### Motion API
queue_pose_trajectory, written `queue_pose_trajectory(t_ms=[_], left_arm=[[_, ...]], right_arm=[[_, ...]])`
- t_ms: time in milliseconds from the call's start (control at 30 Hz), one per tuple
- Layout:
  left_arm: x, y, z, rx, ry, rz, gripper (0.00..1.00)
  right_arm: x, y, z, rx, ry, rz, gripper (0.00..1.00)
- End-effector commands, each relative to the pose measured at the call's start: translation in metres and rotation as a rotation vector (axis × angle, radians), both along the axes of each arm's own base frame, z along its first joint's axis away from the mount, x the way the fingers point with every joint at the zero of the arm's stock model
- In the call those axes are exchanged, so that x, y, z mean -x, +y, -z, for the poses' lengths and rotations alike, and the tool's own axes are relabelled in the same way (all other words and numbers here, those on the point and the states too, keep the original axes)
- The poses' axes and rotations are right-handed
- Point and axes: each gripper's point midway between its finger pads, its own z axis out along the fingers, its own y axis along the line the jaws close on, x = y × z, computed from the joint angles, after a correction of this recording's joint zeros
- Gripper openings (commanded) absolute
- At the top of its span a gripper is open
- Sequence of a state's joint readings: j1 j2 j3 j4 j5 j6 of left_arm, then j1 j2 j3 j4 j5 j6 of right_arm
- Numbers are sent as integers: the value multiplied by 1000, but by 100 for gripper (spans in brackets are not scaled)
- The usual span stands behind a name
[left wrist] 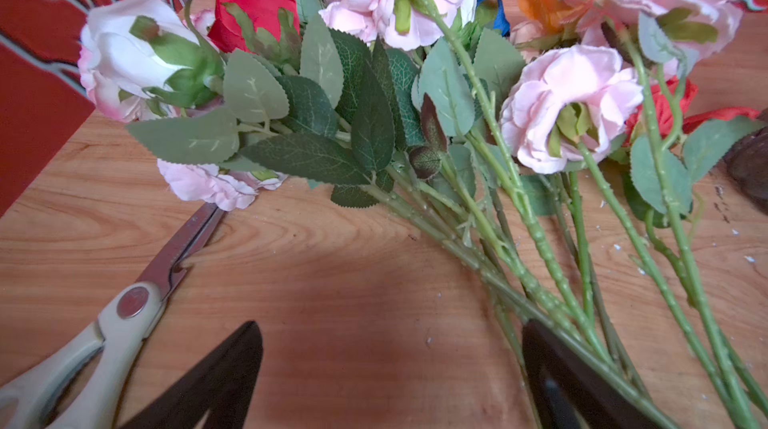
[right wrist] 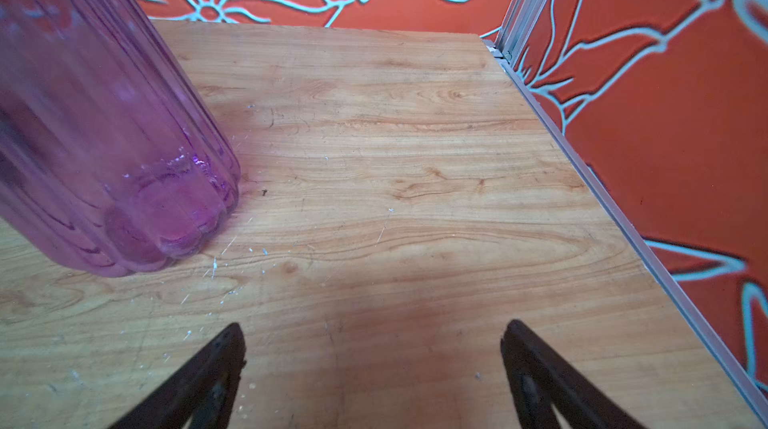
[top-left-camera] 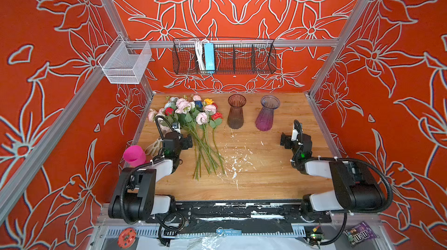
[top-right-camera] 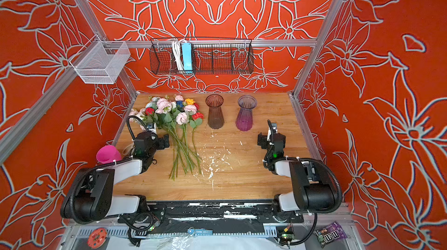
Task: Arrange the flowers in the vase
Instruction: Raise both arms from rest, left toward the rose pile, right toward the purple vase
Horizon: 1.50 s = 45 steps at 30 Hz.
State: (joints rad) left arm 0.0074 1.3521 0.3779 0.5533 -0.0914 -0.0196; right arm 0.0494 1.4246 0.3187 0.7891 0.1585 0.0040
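Though flat, one flower bunch (top-left-camera: 193, 115); one brown vase (top-left-camera: 236, 113); one purple vase (top-left-camera: 266, 115).

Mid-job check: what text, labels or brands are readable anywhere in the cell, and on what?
"m&m's": on the dark purple candy packet lying at the front right corner.
Blue tag at the front middle: print too blurred to read.
Cream-handled scissors, round pivot rivet: mark unreadable.
No other text is legible.

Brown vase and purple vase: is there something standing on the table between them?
Nothing. Between the brown vase and the purple vase only the bare wood of the table shows, in both top views.
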Motion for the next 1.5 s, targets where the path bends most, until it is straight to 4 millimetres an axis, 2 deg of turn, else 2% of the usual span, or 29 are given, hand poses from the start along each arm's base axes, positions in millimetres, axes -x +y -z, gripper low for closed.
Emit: queue_pose_trajectory(t_ms=[0,900,1033,1067,1133,1233,1300,1333,1400,1467], left_arm=[[-2,0,-1,6,-1,5,97],[-2,0,-1,7,1,6,97],[-2,4,-7,3,-11,-26,97],[-2,4,-12,-1,6,-23,97],[-3,0,-43,-12,32,-9,97],[4,-13,-104,11,-31,32,97],[19,-17,-145,35,-102,14,97],[26,-16,-159,64,-130,-7,97],[42,-15,-188,187,-181,-66,97],[61,-10,-204,426,-184,-202,97]], right_arm=[[-2,-1,-7,4,-17,6,97],[-2,0,-7,1,-22,4,98],[-2,0,-6,1,-19,4,98],[-1,0,-9,6,-29,2,98],[-6,-8,-27,52,-14,88,98],[-5,-20,-59,71,104,182,97],[-4,-19,-86,39,118,198,98],[0,-20,-97,-2,129,227,98],[11,-21,-122,-125,160,303,98],[12,-2,-145,-231,160,226,97]])
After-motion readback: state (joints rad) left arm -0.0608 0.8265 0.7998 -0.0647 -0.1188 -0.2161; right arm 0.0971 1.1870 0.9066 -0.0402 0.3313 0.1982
